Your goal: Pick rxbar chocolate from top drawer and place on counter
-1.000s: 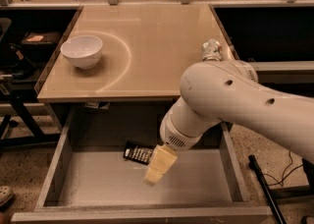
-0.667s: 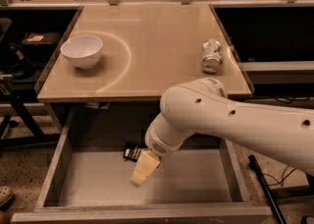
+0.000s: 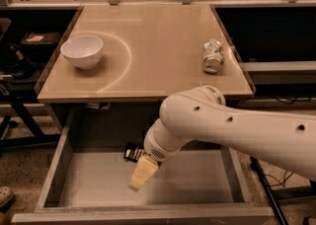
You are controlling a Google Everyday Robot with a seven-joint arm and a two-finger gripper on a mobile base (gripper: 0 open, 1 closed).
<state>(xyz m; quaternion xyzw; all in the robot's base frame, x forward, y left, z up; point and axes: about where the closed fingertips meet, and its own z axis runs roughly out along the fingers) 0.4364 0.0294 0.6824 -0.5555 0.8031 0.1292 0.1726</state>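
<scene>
The rxbar chocolate (image 3: 132, 153) is a black wrapper with white lettering lying at the back of the open top drawer (image 3: 94, 182), left of centre. Its right end is hidden behind my arm. My gripper (image 3: 141, 173) hangs inside the drawer, tilted down and to the left, just in front of the bar and a little to its right, above the grey floor. It holds nothing that I can see. The tan counter (image 3: 158, 46) lies above the drawer with its pale arc mark.
A white bowl (image 3: 82, 51) sits on the counter's left side. A crushed silver can (image 3: 213, 56) lies near its right edge. My white arm (image 3: 232, 130) crosses the drawer's right half. Dark shelves and cables flank the table on both sides.
My arm has swung left and lower over the drawer. The gripper moved left, closer to the bar. The can on the counter is uncovered now.
</scene>
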